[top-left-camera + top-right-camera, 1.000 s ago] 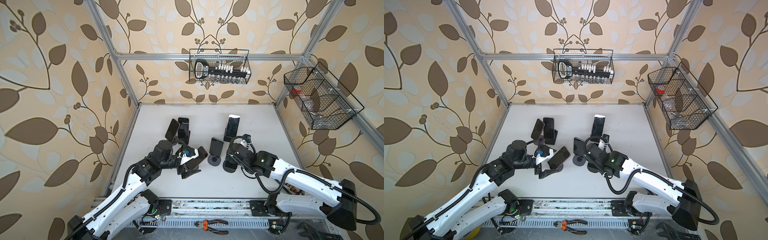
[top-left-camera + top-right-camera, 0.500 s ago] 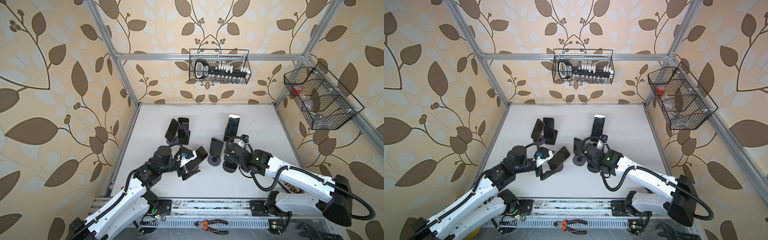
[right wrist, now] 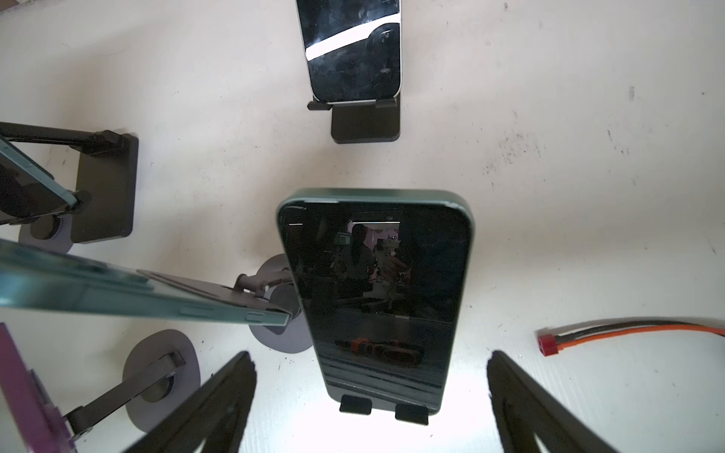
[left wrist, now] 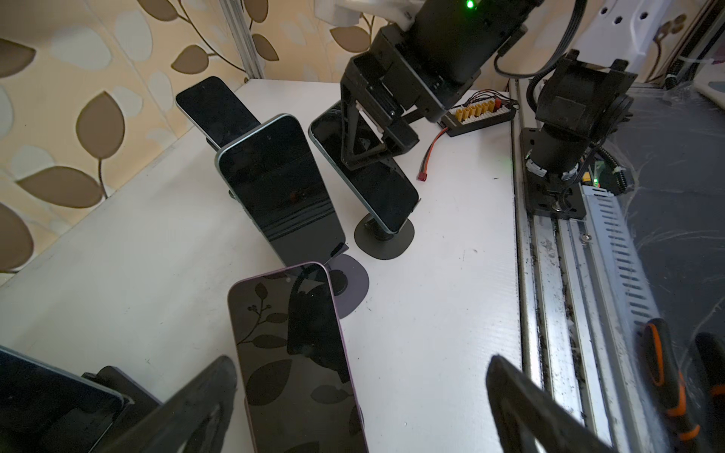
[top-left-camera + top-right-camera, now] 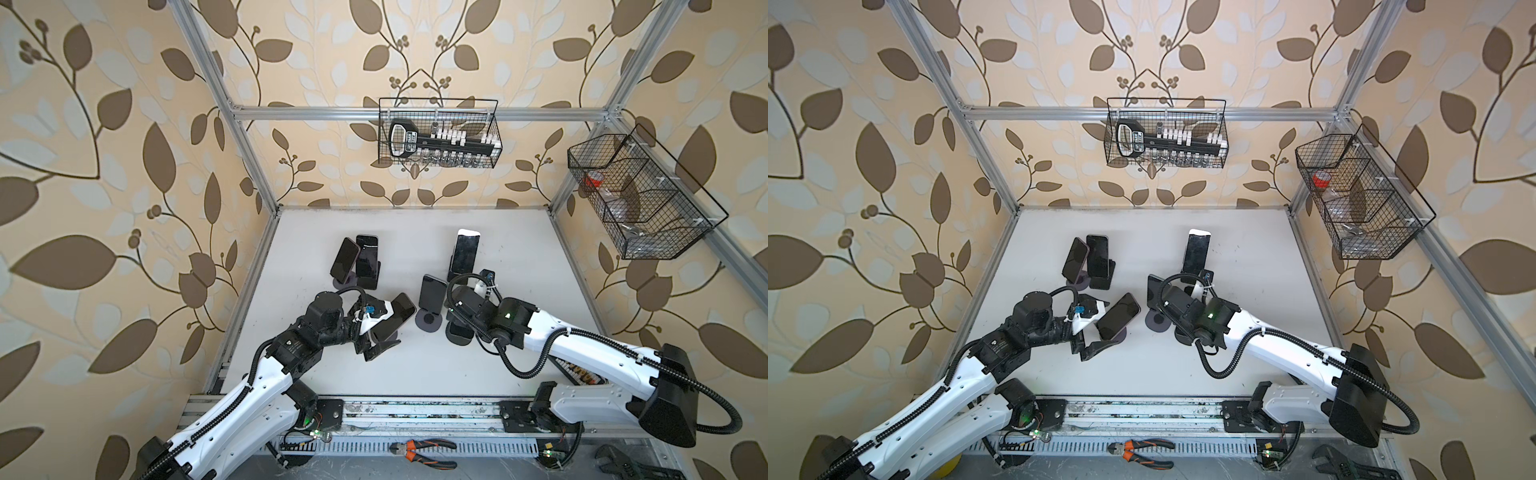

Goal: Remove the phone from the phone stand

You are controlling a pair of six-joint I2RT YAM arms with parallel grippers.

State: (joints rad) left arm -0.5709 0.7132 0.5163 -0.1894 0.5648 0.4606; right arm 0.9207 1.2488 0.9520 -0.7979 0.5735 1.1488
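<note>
While arms crouch low, right gripper (image 3: 370,353) jaws apart astride green phone (image 3: 376,294), gaps both edges; left gripper (image 4: 361,359) apart w/ purple phone (image 4: 290,353) betw.

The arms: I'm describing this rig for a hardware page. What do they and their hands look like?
The left arm and right arm have glossy white shells, black joints and black bases. A black ribbed cable loops outside each. A green light glows on the right wrist. The left hand and right hand have black, tapering, wedge-shaped fingers.
</note>
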